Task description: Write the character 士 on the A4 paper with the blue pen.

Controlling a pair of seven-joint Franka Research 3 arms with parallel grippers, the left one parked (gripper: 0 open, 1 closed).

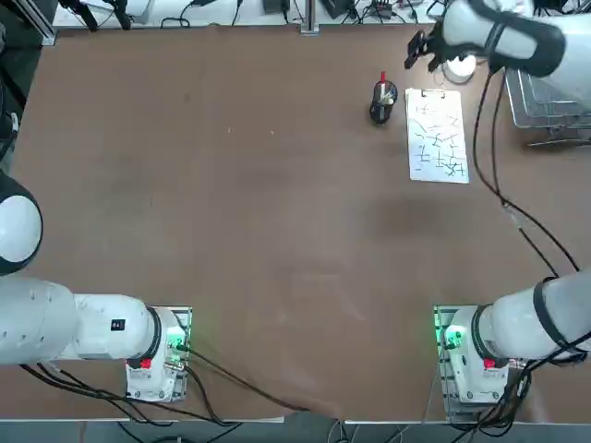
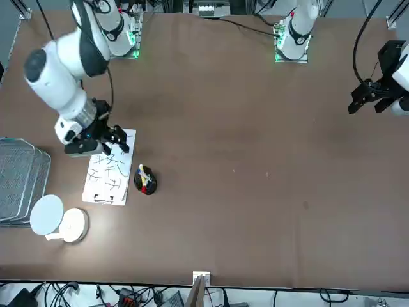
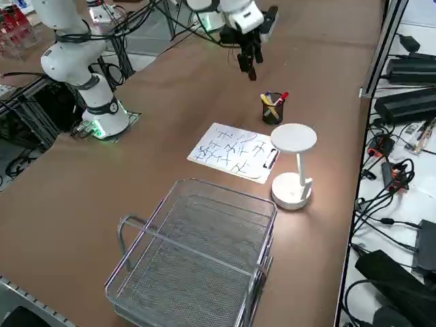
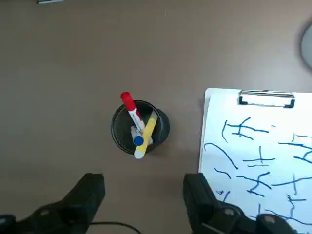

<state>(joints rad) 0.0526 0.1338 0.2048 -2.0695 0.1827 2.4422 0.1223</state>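
With nothing held between the widely parted fingers of the right gripper (image 4: pixel 144 187), the blue pen (image 4: pixel 138 140) is seen beyond their tips, near their midline.

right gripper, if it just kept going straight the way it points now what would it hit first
Probably the pen cup: the right gripper hangs over the table, with the cup ahead of its gap. Depth is unclear, so it might meet bare tabletop beside it.
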